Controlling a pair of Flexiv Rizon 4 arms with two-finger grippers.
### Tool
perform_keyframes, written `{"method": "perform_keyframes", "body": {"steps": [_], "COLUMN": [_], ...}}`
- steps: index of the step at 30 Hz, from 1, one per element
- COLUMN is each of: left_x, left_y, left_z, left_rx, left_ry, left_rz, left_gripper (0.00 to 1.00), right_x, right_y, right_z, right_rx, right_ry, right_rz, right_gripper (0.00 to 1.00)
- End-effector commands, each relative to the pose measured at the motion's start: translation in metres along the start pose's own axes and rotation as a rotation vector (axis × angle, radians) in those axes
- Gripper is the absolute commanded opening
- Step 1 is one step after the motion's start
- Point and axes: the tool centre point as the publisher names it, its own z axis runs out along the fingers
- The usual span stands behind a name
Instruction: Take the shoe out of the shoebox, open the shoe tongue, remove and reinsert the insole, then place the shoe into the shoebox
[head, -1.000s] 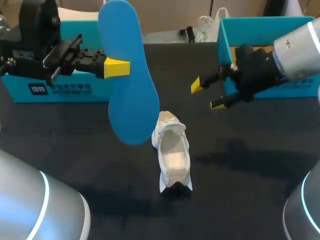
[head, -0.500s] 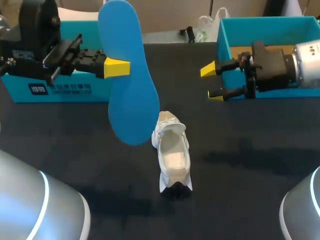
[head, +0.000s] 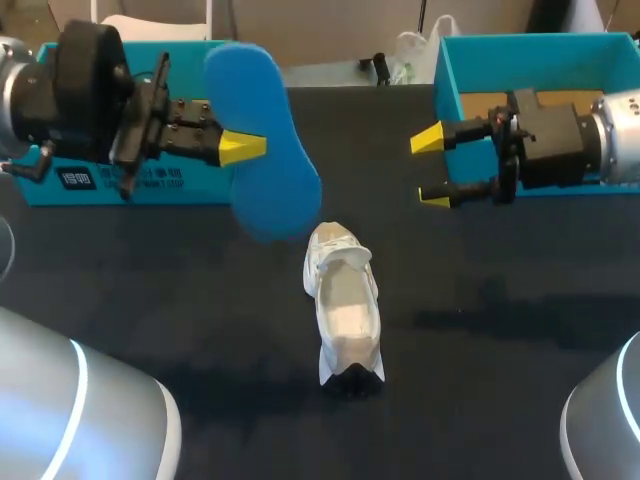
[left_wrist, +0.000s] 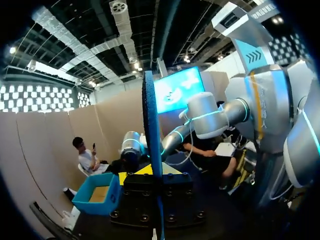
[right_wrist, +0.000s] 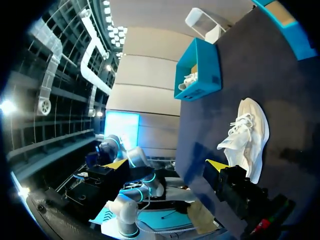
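Observation:
A white shoe (head: 343, 300) lies on the dark table near the middle, with its opening facing up; it also shows ahead of my right gripper (right_wrist: 167, 165) as the shoe (right_wrist: 247, 132). My left gripper (head: 245, 148) is shut on a blue insole (head: 270, 150), held in the air up and to the left of the shoe. In the left wrist view the insole (left_wrist: 151, 125) stands edge-on between the fingers. My right gripper (head: 432, 168) hangs open and empty in front of the right teal shoebox (head: 445, 75), well clear of the shoe.
A second teal box (head: 130, 185) stands at the back left behind my left arm; in the right wrist view this box (right_wrist: 197, 70) has something white in it. The right shoebox (left_wrist: 97, 192) also shows in the left wrist view.
My left arm has turned and tilted the insole, so it now looks shorter and leans toward the shoe. My right gripper rose, levelled out and drew back toward the right box, still open.

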Motion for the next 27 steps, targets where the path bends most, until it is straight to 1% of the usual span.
{"method": "perform_keyframes", "body": {"steps": [1,3,4,5,6,7,8,9,10,12,13,23,24,25,26,27], "left_x": [-0.002,-0.002,0.001,-0.001,-0.003,-0.005,-0.008,-0.009,-0.01,-0.015,-0.019,-0.019,-0.021,-0.023,-0.025,-0.027], "left_y": [-0.002,-0.002,-0.001,0.003,0.005,0.009,0.012,0.015,0.018,0.029,0.039,0.039,0.043,0.048,0.056,0.063], "left_z": [0.004,0.004,0.005,0.007,0.008,0.009,0.011,0.012,0.012,0.015,0.017,0.017,0.019,0.02,0.023,0.024], "left_rx": [-0.159,-0.159,-0.178,-0.18,-0.15,-0.173,-0.17,-0.114,-0.105,-0.126,-0.227,-0.227,-0.227,-0.21,-0.245,-0.225], "left_ry": [-0.127,-0.127,-0.144,-0.145,-0.144,-0.174,-0.182,-0.191,-0.203,-0.246,-0.253,-0.253,-0.262,-0.267,-0.249,-0.249], "left_rz": [0.342,0.342,0.411,0.44,0.48,0.547,0.592,0.659,0.707,0.831,0.864,0.864,0.911,0.948,0.999,1.036], "left_gripper": [0.0,0.0,0.0,0.0,0.0,0.0,0.0,0.0,0.0,0.0,0.0,0.0,0.0,0.0,0.0,0.0], "right_x": [0.0,0.0,0.0,0.0,0.0,0.0,0.0,0.0,0.0,0.0,0.0,0.0,0.0,0.0,0.0,0.0], "right_y": [0.001,0.001,0.001,0.001,0.001,0.001,0.001,0.001,0.001,0.001,0.001,0.001,0.001,0.001,0.001,0.001], "right_z": [0.002,0.002,0.002,0.002,0.002,0.002,0.002,0.002,0.002,0.002,0.002,0.002,0.002,0.002,0.002,0.002], "right_rx": [0.0,0.0,0.0,0.0,0.0,0.0,0.0,0.0,0.0,0.0,0.0,0.0,0.0,0.0,0.0,0.0], "right_ry": [-0.002,-0.002,-0.002,-0.002,-0.002,-0.002,-0.002,-0.002,-0.002,-0.002,-0.002,-0.002,-0.002,-0.002,-0.002,-0.002], "right_rz": [0.001,0.001,0.001,0.001,0.001,0.001,0.001,0.001,0.001,0.001,0.001,0.001,0.001,0.001,0.001,0.001], "right_gripper": [1.0,1.0,1.0,1.0,1.0,1.0,1.0,1.0,1.0,1.0,1.0,1.0,1.0,1.0,1.0,1.0]}}
